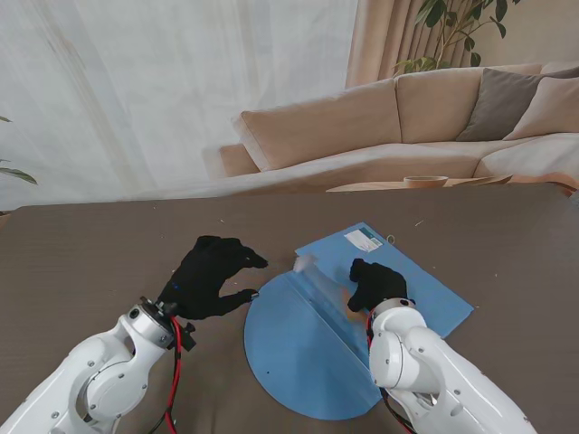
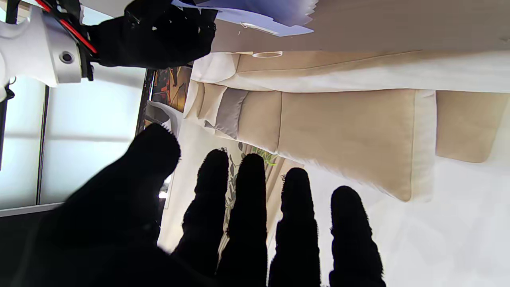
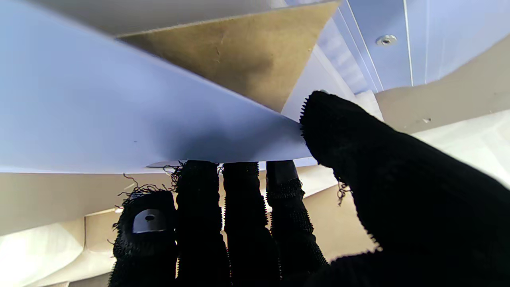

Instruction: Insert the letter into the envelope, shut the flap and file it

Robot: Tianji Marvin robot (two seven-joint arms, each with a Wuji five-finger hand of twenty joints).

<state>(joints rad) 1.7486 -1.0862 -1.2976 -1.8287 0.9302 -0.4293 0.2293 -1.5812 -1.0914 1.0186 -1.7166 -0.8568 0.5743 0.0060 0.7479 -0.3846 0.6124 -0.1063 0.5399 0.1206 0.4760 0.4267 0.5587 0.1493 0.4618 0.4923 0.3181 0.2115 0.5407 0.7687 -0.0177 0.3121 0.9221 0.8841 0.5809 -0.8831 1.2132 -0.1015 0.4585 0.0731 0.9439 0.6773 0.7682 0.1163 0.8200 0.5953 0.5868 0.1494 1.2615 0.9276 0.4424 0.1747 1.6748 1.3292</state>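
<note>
The blue envelope (image 1: 398, 280) is seen lying on the counter (image 1: 81, 262), its rounded flap (image 1: 289, 353) opened toward the robot. The right hand (image 1: 378, 283) is at the edge of the envelope's open mouth. The left hand (image 1: 210, 276) is held empty, fingers spread, just beside the flap.

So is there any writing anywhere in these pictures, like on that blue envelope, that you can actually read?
No text here is readable.
White label on the far corner of the blue envelope: it carries print, but too small and blurred to read.
Round blue flap: no writing visible.
Black gloves on the left hand and right hand: no brand or mark visible.
</note>
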